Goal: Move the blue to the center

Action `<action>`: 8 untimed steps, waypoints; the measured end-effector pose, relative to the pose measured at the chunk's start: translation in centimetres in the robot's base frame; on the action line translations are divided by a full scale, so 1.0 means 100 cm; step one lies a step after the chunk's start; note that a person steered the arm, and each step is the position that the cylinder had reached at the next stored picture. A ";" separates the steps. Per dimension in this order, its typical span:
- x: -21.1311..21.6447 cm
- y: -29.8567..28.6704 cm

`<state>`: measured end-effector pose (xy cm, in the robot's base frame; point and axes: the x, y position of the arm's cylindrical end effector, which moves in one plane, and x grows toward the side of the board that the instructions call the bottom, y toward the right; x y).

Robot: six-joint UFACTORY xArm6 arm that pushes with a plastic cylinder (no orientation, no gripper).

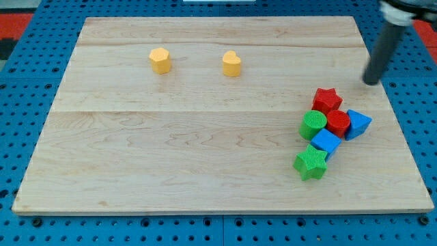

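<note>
Two blue blocks sit in a cluster at the view's right: a blue block point(358, 124) at the cluster's right edge and a blue cube point(326, 142) lower down. With them are a red star point(327, 100), a red block point(338, 123), a green cylinder point(313, 125) and a green star point(311, 164). The blocks in the cluster touch one another. My tip point(370, 82) is at the upper right, above and to the right of the red star, apart from all blocks.
A yellow hexagonal block point(160, 60) and a yellow heart-shaped block point(231, 63) stand apart near the view's top. The wooden board point(205, 150) lies on a blue pegboard point(27, 68).
</note>
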<state>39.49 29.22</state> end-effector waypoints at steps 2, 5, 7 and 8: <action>0.129 -0.036; 0.120 -0.224; 0.123 -0.136; 0.103 -0.179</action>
<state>49.78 11.33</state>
